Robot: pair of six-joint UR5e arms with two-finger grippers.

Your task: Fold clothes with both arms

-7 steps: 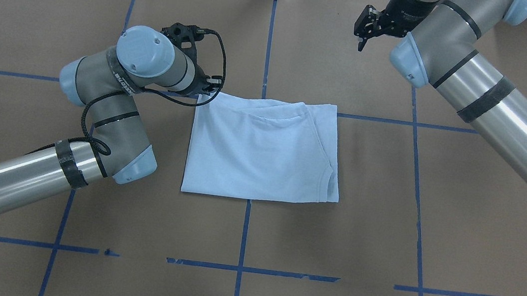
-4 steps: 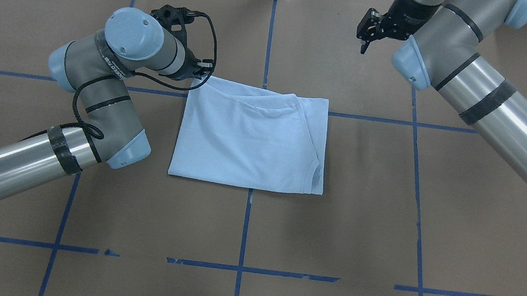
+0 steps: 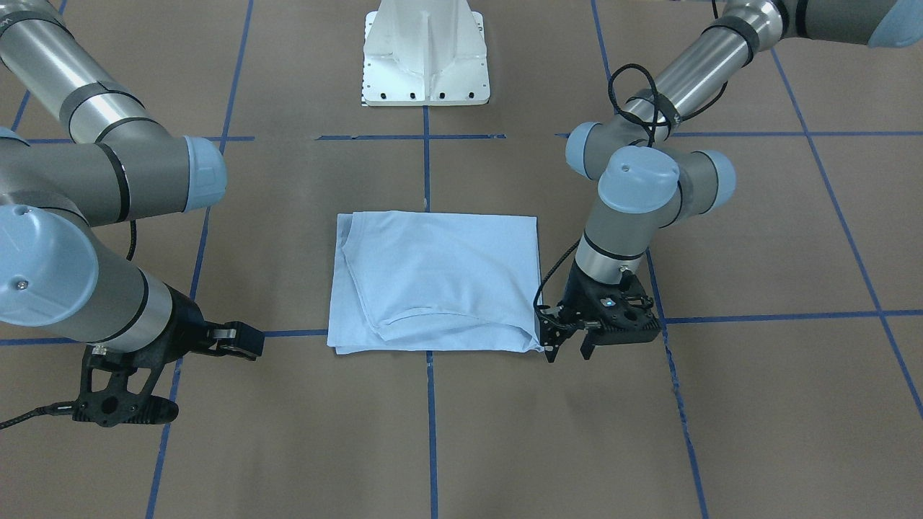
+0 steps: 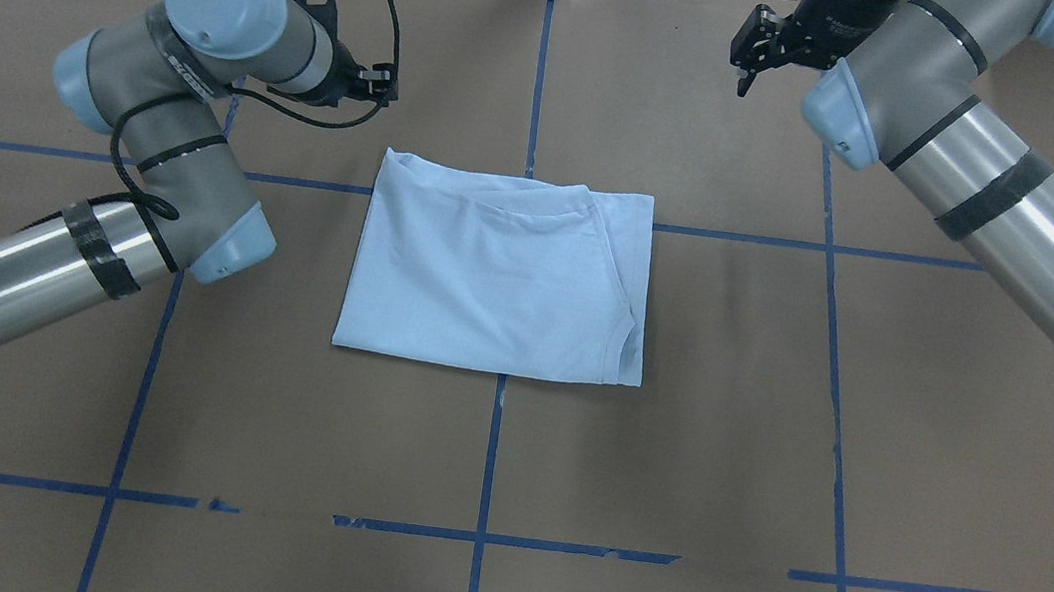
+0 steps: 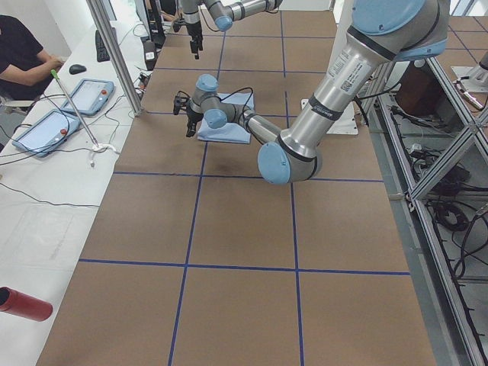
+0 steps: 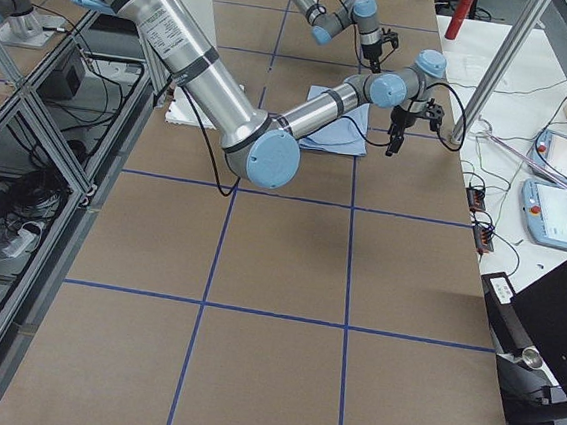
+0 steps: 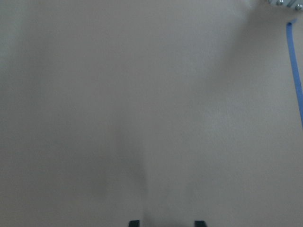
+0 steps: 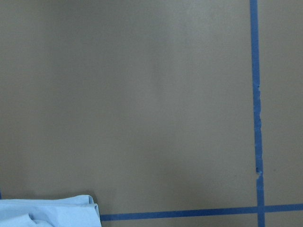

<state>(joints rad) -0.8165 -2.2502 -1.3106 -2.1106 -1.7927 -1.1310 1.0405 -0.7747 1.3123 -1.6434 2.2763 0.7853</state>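
Lying on tabletop (image 4: 671, 434): T-shirt (image 4: 489, 281), folded; we see it between both grippers
Left gripper (image 3: 567, 355): released, empty, near the T-shirt's corner
Right gripper (image 4: 745, 76): empty, whether open or closed we cannot tell; well apart from T-shirt

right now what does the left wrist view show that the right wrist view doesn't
Only the left wrist view shows the left gripper: its two dark fingers peek in, set apart, at the bottom edge. Only the right wrist view shows a corner of the T-shirt and two lines of blue tape crossing. Both show the brown table and blue tape.
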